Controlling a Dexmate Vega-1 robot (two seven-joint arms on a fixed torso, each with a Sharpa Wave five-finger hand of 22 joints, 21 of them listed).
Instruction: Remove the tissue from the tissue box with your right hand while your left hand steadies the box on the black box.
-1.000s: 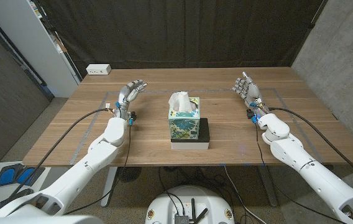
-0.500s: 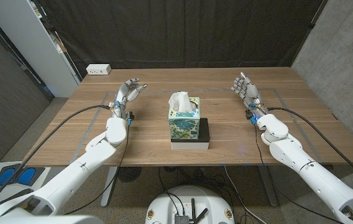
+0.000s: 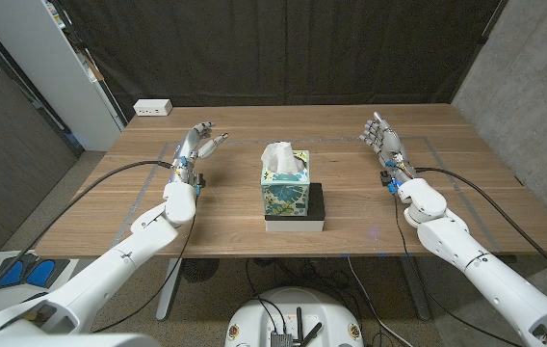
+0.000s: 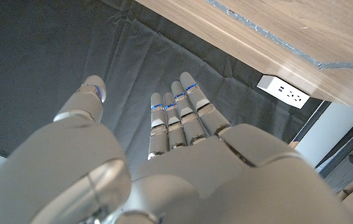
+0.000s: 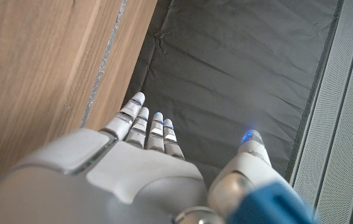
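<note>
Your left robot hand [image 3: 201,145]: empty, fingers spread, left of tissue box [image 3: 285,188] | your right robot hand [image 3: 381,138]: empty, fingers apart, well right | box on black box [image 3: 316,210], mid-counter [image 3: 110,217], tissue [image 3: 283,158] sticking up

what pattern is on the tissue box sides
A teal and green leafy floral print on the tissue box, clearest in the head view.

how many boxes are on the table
3. The tissue box stands at the table's middle on top of the black box under it. A small white box sits at the far left edge; it may be a power strip.
</note>
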